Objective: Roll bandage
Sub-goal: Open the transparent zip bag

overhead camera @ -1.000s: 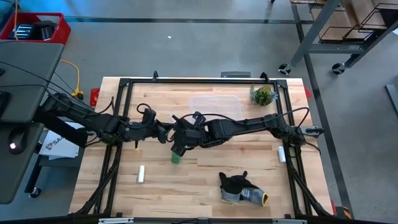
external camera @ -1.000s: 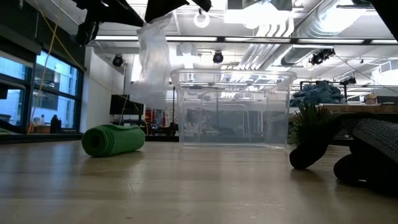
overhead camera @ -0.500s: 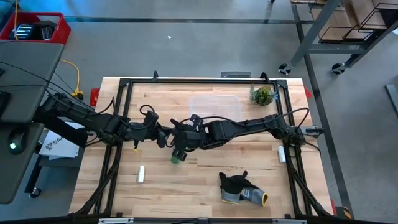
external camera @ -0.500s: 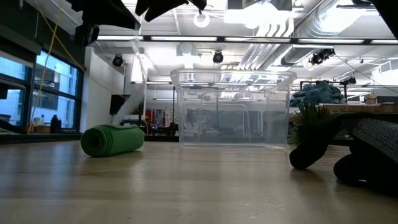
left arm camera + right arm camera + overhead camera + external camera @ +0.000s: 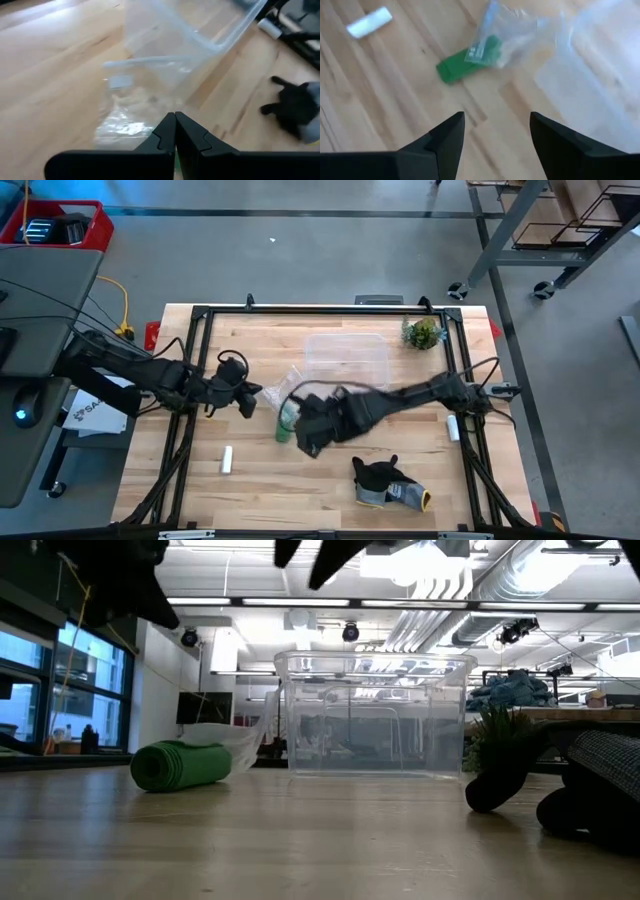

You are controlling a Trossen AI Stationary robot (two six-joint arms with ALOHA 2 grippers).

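Green bandage [image 5: 287, 424] roll – under plastic bag [image 5: 507, 30] | clear bin [image 5: 347, 352] – contents unclear | right pincer [image 5: 497, 131] spread | left pincer [image 5: 175, 131] pressed together

Left gripper [image 5: 247, 398] fingers pressed together, arm reaching in from table's left side; right gripper [image 5: 305, 444] spread wide, arm stretched across centre.

Both arms are dark, almost black, with thin black cables looping along them. Each end effector, left [image 5: 175, 131] and right [image 5: 497, 134], has two black fingers.
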